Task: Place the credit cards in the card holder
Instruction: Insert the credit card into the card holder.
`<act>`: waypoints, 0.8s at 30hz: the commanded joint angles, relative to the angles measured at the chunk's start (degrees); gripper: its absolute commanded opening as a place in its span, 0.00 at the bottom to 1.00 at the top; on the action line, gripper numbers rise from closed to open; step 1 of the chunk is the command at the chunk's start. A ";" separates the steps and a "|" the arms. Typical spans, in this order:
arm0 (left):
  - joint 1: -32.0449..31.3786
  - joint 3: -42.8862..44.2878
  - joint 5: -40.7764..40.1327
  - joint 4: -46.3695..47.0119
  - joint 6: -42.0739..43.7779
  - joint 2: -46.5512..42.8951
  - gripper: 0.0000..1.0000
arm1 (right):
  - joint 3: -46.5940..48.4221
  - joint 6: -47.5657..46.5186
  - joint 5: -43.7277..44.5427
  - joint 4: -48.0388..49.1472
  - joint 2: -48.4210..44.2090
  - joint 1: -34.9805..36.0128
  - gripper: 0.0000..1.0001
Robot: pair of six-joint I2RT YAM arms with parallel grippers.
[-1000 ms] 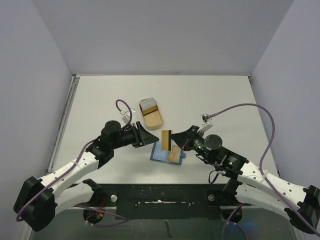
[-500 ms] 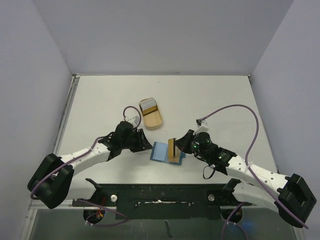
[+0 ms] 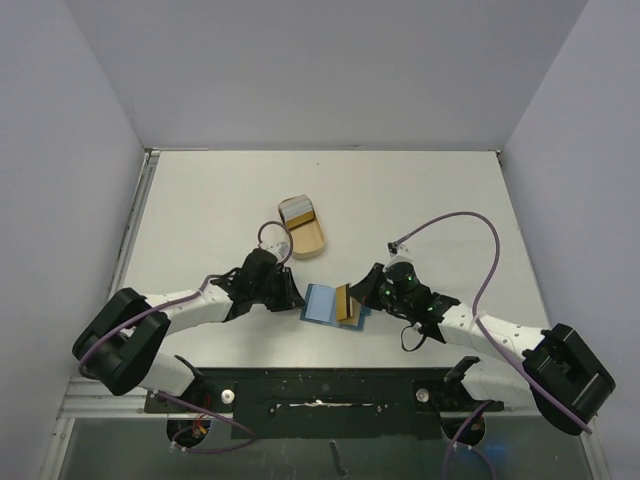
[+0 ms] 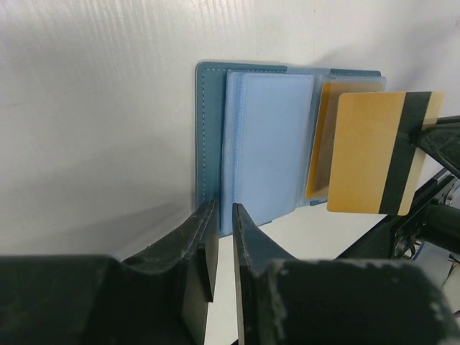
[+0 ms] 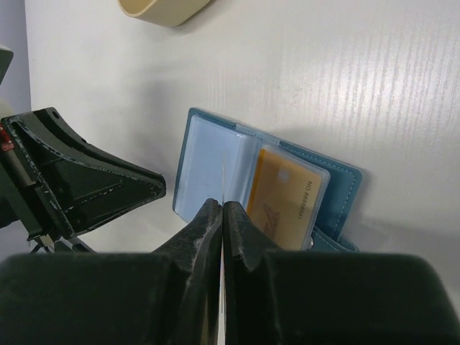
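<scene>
The teal-blue card holder [image 3: 320, 303] lies open on the table, its light blue pockets facing up [image 4: 269, 144] [image 5: 208, 165]. One tan-orange card [image 5: 287, 198] sits in its right pocket. My right gripper [image 3: 354, 297] [image 5: 223, 205] is shut on a second tan-orange card with a dark stripe [image 3: 343, 300] [image 4: 374, 151]. It holds that card on edge just over the holder's middle fold. My left gripper [image 3: 297, 296] [image 4: 223, 207] has its jaws almost together with nothing seen between them, tips at the holder's left edge.
A tan oblong tray [image 3: 302, 227] stands behind the holder, with a stack of grey-white cards [image 3: 296, 209] at its far end. Its rim shows at the top of the right wrist view [image 5: 165, 8]. Purple cables loop over both arms.
Both grippers have come down and closer to the holder. The right one has lowered the striped card from above the holder to its fold. The left one has moved to its left edge.
</scene>
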 commanded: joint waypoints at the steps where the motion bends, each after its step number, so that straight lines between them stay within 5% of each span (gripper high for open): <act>1: -1.48 -0.64 -0.30 4.39 -0.73 0.65 0.12 | -1.17 0.70 -2.07 6.00 1.80 -0.86 0.00; 24: -6.83 -4.77 -4.42 6.15 -5.14 -0.53 0.08 | -7.33 0.80 -6.18 17.08 4.44 -3.49 0.00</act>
